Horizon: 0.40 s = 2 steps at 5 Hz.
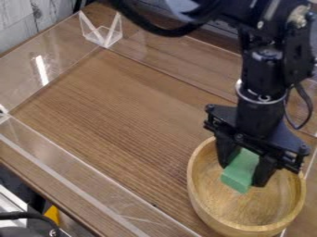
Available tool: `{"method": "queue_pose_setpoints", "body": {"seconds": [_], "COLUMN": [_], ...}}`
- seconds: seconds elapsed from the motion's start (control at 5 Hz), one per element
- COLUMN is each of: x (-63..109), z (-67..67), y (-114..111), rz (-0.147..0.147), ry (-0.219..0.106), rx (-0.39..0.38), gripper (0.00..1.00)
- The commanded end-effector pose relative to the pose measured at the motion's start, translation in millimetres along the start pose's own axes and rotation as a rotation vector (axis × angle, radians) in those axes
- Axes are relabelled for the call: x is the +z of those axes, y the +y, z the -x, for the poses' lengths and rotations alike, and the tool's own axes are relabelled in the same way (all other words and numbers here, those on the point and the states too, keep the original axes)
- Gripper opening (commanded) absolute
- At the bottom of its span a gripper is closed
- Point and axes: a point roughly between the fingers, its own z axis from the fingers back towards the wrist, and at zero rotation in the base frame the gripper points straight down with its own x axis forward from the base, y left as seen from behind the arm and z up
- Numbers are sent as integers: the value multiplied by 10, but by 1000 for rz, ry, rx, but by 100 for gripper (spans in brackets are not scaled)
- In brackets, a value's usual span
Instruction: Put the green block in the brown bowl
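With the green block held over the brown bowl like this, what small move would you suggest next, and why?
Probably open the pincer and let go. The green block sits between its fingers, already inside the rim of the brown bowl and low over its floor, so it should drop only a short way and stay inside. I cannot tell whether the block touches the bottom.

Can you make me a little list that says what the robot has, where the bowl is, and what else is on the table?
holder: black end effector, pointing down over the bowl
held thing: green block, between the two fingers, raised, its lower end near the bowl's floor
bowl: brown bowl, round and wooden, at the table's near right corner
block in bowl: inside the rim, not let go yet
table: wooden table with clear walls round it
other thing: small clear stand at the far edge
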Motion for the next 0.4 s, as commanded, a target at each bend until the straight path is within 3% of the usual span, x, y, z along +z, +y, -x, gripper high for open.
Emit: {"method": "queue_pose_setpoints", "body": {"seconds": [0.0,0.2], "x": [83,93], "z": [-101,-114], "y": [-25,-23], "rz": [10,8], "ry": [-40,-39], "rx": [2,5], "gripper": [0,0]}}
